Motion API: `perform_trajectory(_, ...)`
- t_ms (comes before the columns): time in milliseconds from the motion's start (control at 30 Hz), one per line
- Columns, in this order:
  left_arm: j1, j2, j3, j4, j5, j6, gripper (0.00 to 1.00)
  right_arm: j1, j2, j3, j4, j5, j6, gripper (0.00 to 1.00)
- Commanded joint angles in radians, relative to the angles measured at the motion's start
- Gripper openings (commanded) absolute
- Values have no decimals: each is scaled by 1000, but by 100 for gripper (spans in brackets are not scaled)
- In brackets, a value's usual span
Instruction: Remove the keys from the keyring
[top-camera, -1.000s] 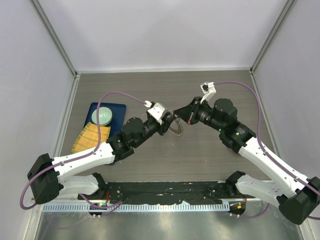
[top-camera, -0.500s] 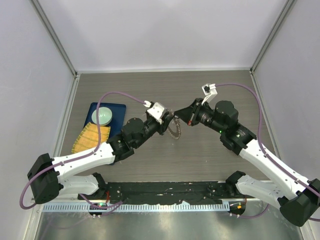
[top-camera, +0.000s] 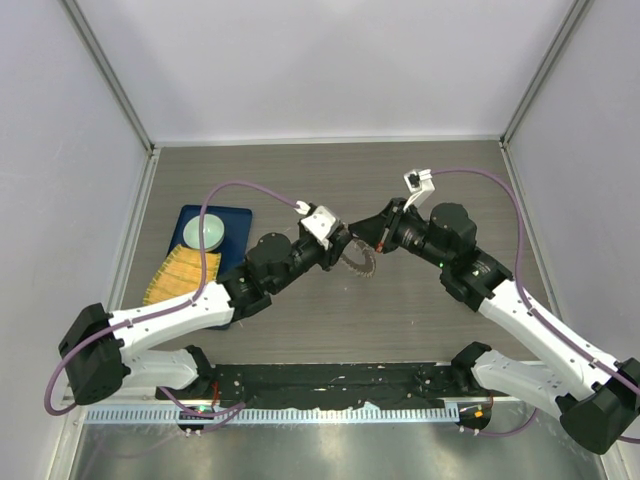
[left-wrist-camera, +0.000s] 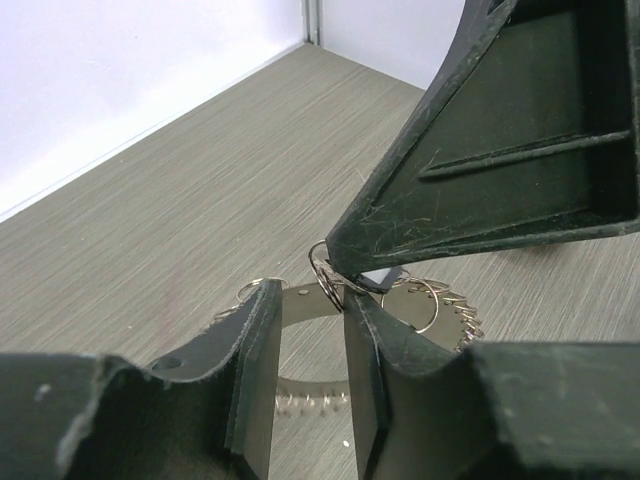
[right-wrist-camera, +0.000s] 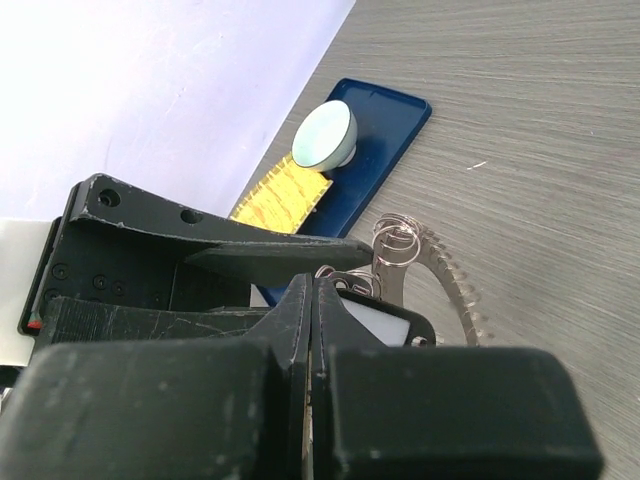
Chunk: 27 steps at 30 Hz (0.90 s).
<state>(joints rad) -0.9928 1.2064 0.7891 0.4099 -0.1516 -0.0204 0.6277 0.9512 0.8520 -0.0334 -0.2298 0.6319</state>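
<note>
The keyring (top-camera: 358, 261), a grey-brown toothed ring, is between my two grippers at mid-table. In the left wrist view its flat band (left-wrist-camera: 310, 300) runs across the gap just past my left gripper (left-wrist-camera: 312, 300), whose jaws stand a little apart and do not clamp it. My right gripper (right-wrist-camera: 313, 285) is shut on a small black key (right-wrist-camera: 385, 320) with a pale face, which hangs from the ring by small wire loops (right-wrist-camera: 397, 238). The key (left-wrist-camera: 385, 278) also shows under the right finger (left-wrist-camera: 500, 150). In the top view the grippers (top-camera: 338, 245) (top-camera: 368, 232) nearly touch.
A blue tray (top-camera: 235, 222) with a pale round dish (top-camera: 208, 231) lies at the left, and a yellow ribbed piece (top-camera: 180, 275) lies in front of it. Grey walls enclose the table on the left, back and right.
The keyring showed its toothed face half a second ago and still does. My left gripper has shifted slightly to the right. The right gripper has barely moved.
</note>
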Motion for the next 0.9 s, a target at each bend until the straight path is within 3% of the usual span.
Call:
perform_trajectory(0, 2, 4, 59, 37, 26, 40, 31, 13, -40, 6, 87, -22, 14, 1)
perform_trajectory(33, 2, 2, 61, 33, 35, 45, 19, 13, -43, 4, 87, -23, 15, 1)
perform_trajectory(133, 2, 4, 68, 9, 58, 50, 2, 13, -51, -1, 86, -20, 14, 1)
perform_trajectory(167, 2, 2, 68, 3, 63, 51, 0, 13, -55, -1, 84, -19, 14, 1)
perform_trajectory(467, 13, -56, 25, 17, 230, 47, 0, 13, -74, -7, 40, -7, -38, 1)
perform_trajectory(867, 39, -123, -7, 12, 291, 28, 0, 12, -80, -31, -45, 38, -112, 4)
